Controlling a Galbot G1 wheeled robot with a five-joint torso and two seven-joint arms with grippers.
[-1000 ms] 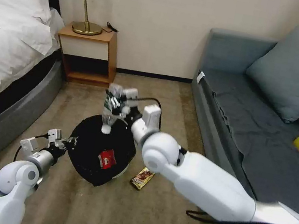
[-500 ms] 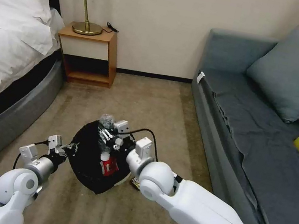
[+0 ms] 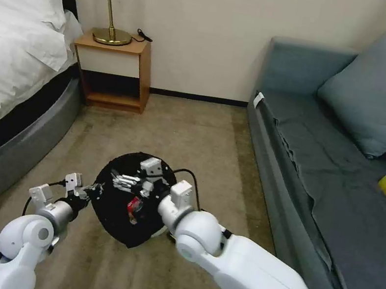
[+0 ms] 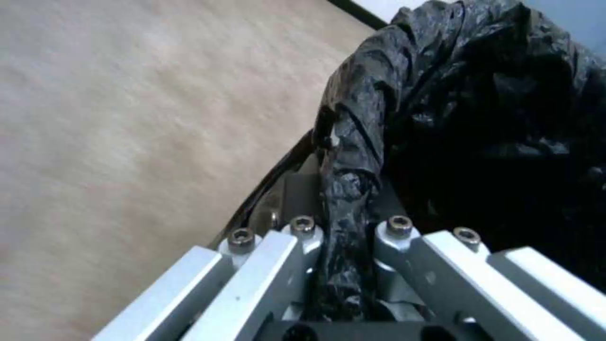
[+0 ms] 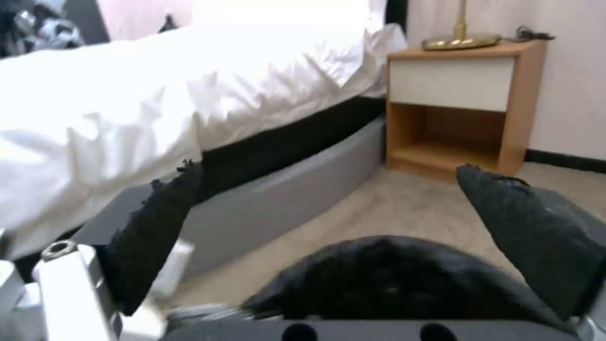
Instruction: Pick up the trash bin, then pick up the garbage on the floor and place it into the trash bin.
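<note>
With the jaws spread over the bin's mouth: the drop looks done.
Trash bin (image 3: 113,215): lower centre of the head view, on the carpet.
Left gripper (image 3: 87,191): clamped on the black liner (image 4: 353,156) at the rim.
Right gripper (image 3: 132,184): wide, empty, above the red-and-white wrapper (image 3: 134,205) inside.
Advice: lift straight up, clear of the liner; hold the bin level.
</note>
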